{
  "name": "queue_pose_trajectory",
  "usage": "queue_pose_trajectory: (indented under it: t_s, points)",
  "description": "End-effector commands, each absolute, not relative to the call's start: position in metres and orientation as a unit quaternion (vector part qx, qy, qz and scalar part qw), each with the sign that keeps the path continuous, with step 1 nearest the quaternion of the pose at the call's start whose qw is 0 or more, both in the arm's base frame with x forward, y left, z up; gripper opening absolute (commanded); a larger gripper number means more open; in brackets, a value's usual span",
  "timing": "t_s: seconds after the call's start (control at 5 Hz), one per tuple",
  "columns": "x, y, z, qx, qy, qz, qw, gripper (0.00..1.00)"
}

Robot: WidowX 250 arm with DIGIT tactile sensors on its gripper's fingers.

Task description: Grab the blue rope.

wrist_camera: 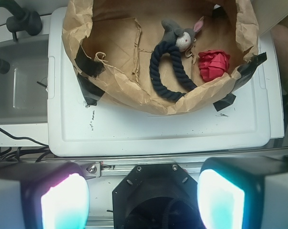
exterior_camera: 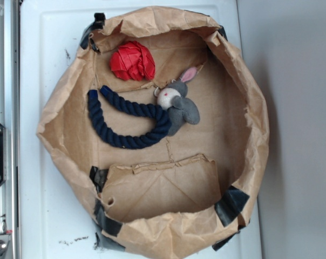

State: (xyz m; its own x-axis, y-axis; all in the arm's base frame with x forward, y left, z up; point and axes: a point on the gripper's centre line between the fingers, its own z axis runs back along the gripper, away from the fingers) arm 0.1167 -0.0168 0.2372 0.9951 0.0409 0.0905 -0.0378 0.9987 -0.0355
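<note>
Exterior view. I see the blue rope (exterior_camera: 131,123) lying flat on the floor of the crumpled paper bag (exterior_camera: 249,102), which rests on the white counter (exterior_camera: 44,216). The rope is bent into a U: both cut ends lie at the left, close beside each other, and the bend sits at the right, touching the plush bunny (exterior_camera: 179,102). Its long axis therefore runs left to right, the open mouth facing left. A red crumpled ball (exterior_camera: 132,61) lies just beyond it, apart from it. The gripper is not visible here. I judge the rope soft, limp and light, its twisted strands offering good friction; it should sag from any single hold. The lower arm of the U, clear of the bunny, looks the safest place to pinch across.

Wrist view. The gripper (wrist_camera: 143,200) sits at the near edge with its fingers (wrist_camera: 65,202) spread wide and empty, well short of the bag. Here the rope (wrist_camera: 168,71) shows inside the far bag, the bend toward the bunny (wrist_camera: 180,34), the ends pointing nearer, against the bag wall, with the ball (wrist_camera: 213,64) to its right.
</note>
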Motion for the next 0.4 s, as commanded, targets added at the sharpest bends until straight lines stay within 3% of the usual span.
queue_pose_trajectory:
  t_s: [0.0, 0.2]
  points:
    - [0.117, -0.017, 0.237, -0.017, -0.046, 0.020, 0.999, 1.00]
    - [0.167, -0.009, 0.233, -0.055, -0.078, 0.023, 0.995, 1.00]
